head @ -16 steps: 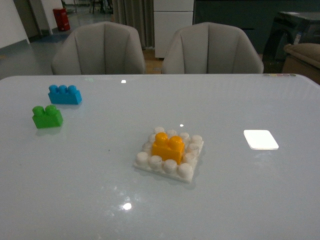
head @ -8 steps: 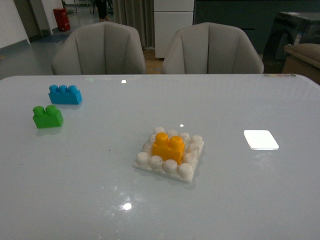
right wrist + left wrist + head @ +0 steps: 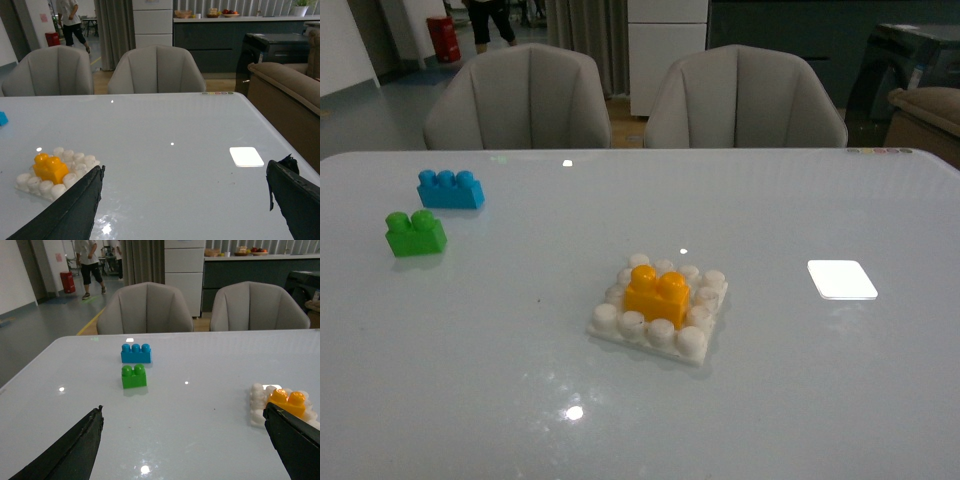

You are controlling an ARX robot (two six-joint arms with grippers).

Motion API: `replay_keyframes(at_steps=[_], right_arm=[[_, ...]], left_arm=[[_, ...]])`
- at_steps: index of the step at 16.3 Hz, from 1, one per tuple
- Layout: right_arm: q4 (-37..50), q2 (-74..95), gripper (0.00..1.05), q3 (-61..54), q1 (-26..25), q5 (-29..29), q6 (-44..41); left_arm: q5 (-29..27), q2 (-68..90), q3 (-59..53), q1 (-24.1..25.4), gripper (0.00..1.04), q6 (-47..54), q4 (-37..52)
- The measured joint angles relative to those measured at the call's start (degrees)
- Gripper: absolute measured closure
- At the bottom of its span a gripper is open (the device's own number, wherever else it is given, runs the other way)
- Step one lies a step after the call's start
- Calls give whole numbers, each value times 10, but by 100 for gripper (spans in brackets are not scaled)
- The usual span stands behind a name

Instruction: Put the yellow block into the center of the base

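Black fingers of the left pincer (image 3: 185, 450) and right pincer (image 3: 185, 210) stand spread and empty, well apart from the yellow block (image 3: 656, 293), which sits at 12 o'clock between them, planted on the base (image 3: 692, 343) centre, long axis crosswise.

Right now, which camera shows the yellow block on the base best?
The front view: the yellow block sits central on the base, unobstructed. In the left wrist view it's at the frame edge beside a finger; the right wrist view shows it whole but off to one side.
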Motion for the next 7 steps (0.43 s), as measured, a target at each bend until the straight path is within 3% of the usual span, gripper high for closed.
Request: replay_keyframes(at_steps=[7], right_arm=[[0, 0, 6, 0, 0, 0, 0]], left_arm=[[0, 0, 0, 0, 7, 0, 0]])
